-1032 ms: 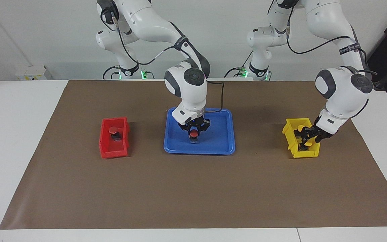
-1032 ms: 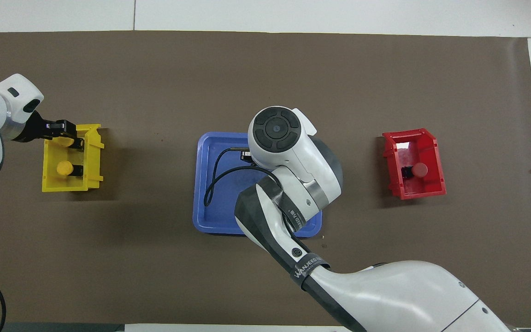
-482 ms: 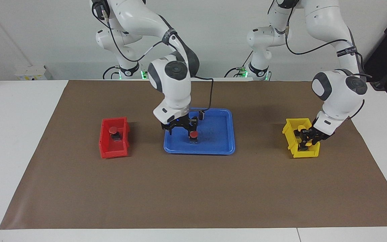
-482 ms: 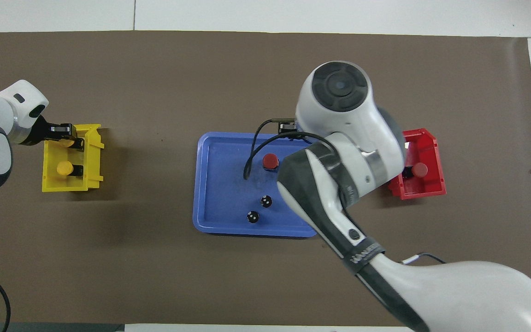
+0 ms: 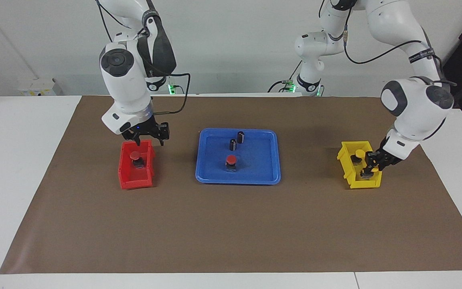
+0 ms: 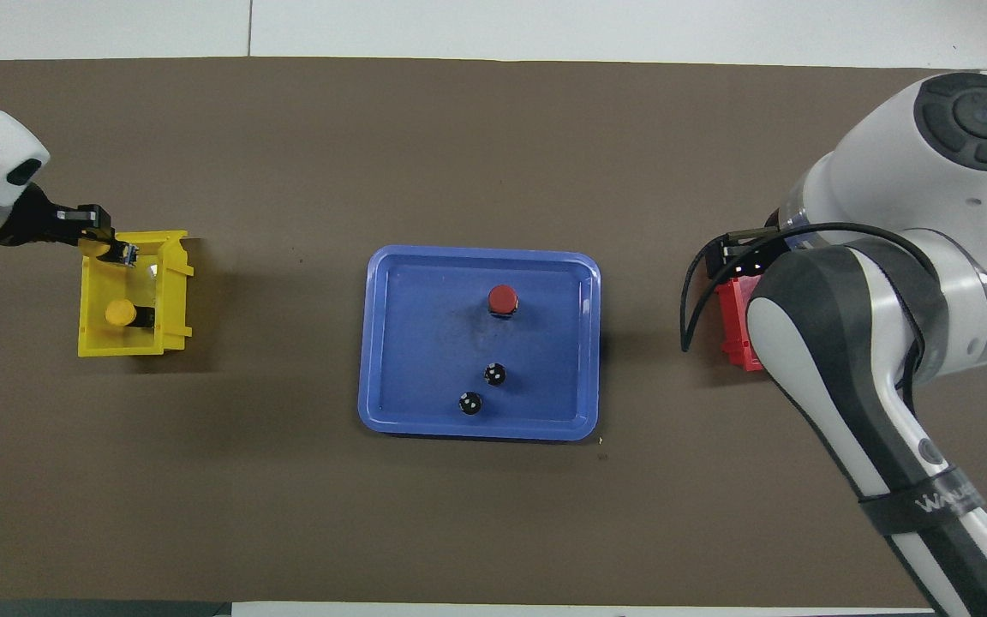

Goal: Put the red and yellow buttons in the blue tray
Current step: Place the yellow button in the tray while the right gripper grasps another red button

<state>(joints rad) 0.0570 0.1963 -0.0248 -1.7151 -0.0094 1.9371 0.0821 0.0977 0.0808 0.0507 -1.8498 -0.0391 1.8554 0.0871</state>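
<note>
White arms [image 5: 124, 80], blk cables, grey joints

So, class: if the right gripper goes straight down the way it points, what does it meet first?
Probably the red button in the red bin: the right gripper hangs over the bin's tray-side edge, so possibly its rim first.

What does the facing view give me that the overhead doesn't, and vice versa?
Facing only: a red-capped push button inside the small red plastic bin, under the open right gripper. Overhead only: white dots atop two small dark cylinders. Both: another red-capped button in the flat blue plastic tray; left gripper shut on a yellow-capped button at the yellow plastic bin.
</note>
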